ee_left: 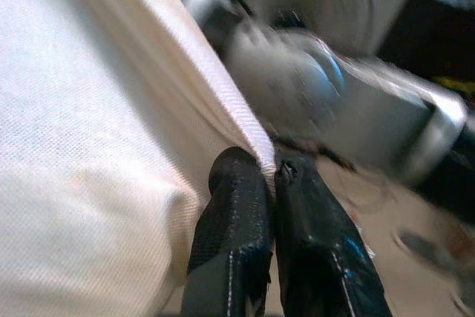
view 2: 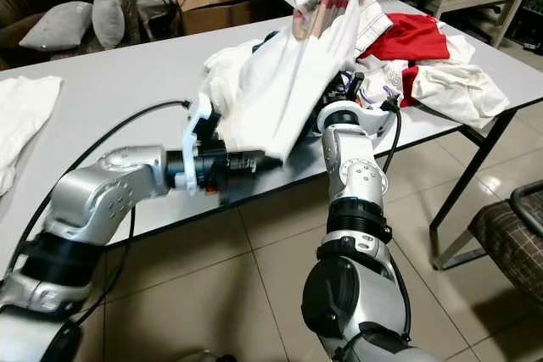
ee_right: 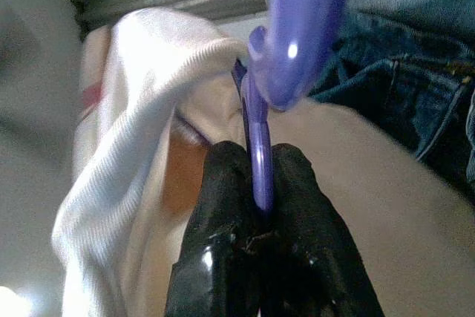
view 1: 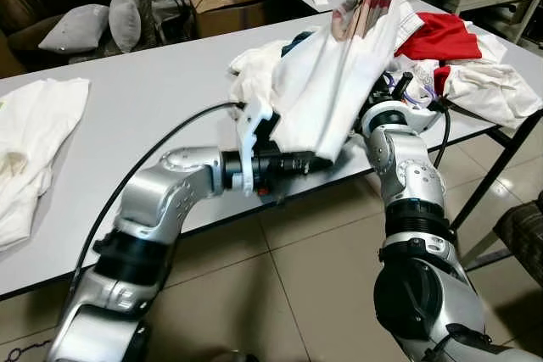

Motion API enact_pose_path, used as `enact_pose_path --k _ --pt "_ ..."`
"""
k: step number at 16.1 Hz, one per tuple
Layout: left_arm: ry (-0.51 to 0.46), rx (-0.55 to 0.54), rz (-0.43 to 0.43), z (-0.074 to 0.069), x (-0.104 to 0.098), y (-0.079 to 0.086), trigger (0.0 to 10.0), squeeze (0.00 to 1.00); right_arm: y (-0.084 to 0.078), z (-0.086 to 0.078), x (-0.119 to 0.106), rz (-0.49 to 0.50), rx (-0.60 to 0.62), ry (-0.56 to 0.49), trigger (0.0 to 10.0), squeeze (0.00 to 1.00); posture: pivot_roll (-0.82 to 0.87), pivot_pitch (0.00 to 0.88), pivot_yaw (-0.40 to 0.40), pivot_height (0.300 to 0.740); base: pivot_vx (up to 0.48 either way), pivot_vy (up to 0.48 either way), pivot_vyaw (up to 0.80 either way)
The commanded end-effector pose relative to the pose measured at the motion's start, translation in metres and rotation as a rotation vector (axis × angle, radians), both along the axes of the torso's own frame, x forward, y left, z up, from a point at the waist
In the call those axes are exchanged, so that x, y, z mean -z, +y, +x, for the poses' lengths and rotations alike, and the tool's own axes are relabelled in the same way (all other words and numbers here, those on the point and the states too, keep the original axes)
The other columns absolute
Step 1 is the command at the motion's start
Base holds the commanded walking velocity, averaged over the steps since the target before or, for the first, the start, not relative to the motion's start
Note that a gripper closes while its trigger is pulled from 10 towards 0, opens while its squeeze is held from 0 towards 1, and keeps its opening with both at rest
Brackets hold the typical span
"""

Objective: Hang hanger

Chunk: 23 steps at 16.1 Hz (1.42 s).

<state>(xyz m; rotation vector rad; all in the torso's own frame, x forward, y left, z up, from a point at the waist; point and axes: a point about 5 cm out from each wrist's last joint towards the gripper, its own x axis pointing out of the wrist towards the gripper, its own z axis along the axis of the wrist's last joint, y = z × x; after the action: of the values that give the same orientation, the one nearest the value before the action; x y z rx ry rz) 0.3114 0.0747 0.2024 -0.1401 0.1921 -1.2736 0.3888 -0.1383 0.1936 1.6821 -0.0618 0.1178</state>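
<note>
White shirt [view 1: 327, 91] hem is pinched by the left pincer [ee_left: 269, 176]; right pincer [ee_right: 258, 176] at 2 o'clock grips a purple hanger [ee_right: 297, 27]. Next: thread it in.

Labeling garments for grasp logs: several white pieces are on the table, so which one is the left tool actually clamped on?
The white shirt raised off the table's middle; the left tool pinches its lower hem. The other white garments lie flat, ungripped.

Silver jointed arms [view 1: 170, 184], black textured jaws, black cable [view 1: 144, 163], white wrist bracket [view 1: 253, 137]
</note>
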Motion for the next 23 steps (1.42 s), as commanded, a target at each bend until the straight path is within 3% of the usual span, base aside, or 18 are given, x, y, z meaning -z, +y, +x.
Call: enact_pose_path --k 1,2,5,8,10,13,15,18,21,23 --pt "0.030 -0.004 0.025 0.001 0.007 0.000 0.0 0.00 -0.005 0.003 -0.032 -0.010 0.020 -0.111 10.0 0.00 -0.07 0.000 0.075 0.740 0.000 0.000 0.00" --pt "-0.011 -0.099 -0.006 0.014 -0.004 0.009 0.0 0.00 0.007 -0.005 -0.027 -0.182 -0.069 -0.118 10.0 0.00 -0.07 0.000 0.074 0.740 0.000 0.000 0.00" --pt "-0.048 -0.116 0.014 0.019 -0.012 0.024 0.0 0.00 0.003 -0.016 -0.024 -0.167 -0.074 -0.133 10.0 0.00 -0.07 0.000 0.074 0.740 0.000 0.000 0.00" --pt "-0.071 -0.118 0.037 0.019 -0.019 0.036 0.0 0.00 0.002 -0.027 -0.036 -0.276 -0.068 -0.207 10.0 0.00 -0.07 0.000 0.078 0.740 0.000 0.000 0.00" --pt "-0.074 -0.029 0.077 0.008 -0.020 0.037 0.0 0.00 0.001 -0.031 -0.044 -0.346 -0.030 -0.241 10.0 0.00 -0.07 0.000 0.076 0.740 0.000 0.000 0.00" --pt "-0.055 -0.082 0.092 0.012 -0.016 0.046 0.0 0.00 -0.001 -0.034 -0.051 -0.325 -0.016 -0.254 10.0 0.00 -0.07 0.000 0.068 0.740 0.000 0.000 0.00" --pt "-0.046 -0.015 0.046 0.003 -0.022 0.041 0.0 0.00 -0.003 -0.032 -0.046 -0.384 0.002 -0.225 10.0 0.00 -0.06 0.000 0.065 0.740 0.000 0.000 0.00" --pt "-0.022 0.091 -0.064 -0.009 -0.038 0.027 0.0 0.00 0.003 -0.025 -0.030 -0.586 0.007 -0.176 10.0 0.00 -0.06 0.000 0.065 0.740 0.000 0.000 0.00" --pt "0.034 0.196 -0.155 -0.021 -0.051 0.014 0.0 0.00 0.008 -0.021 -0.030 -0.541 0.042 -0.168 10.0 0.00 -0.06 0.000 0.066 0.740 0.000 0.000 0.00" --pt "0.042 0.209 -0.159 -0.024 -0.051 0.012 0.0 0.00 0.009 -0.020 -0.034 -0.522 0.046 -0.177 10.0 0.00 -0.06 0.000 0.066 0.740 0.000 0.000 0.00"
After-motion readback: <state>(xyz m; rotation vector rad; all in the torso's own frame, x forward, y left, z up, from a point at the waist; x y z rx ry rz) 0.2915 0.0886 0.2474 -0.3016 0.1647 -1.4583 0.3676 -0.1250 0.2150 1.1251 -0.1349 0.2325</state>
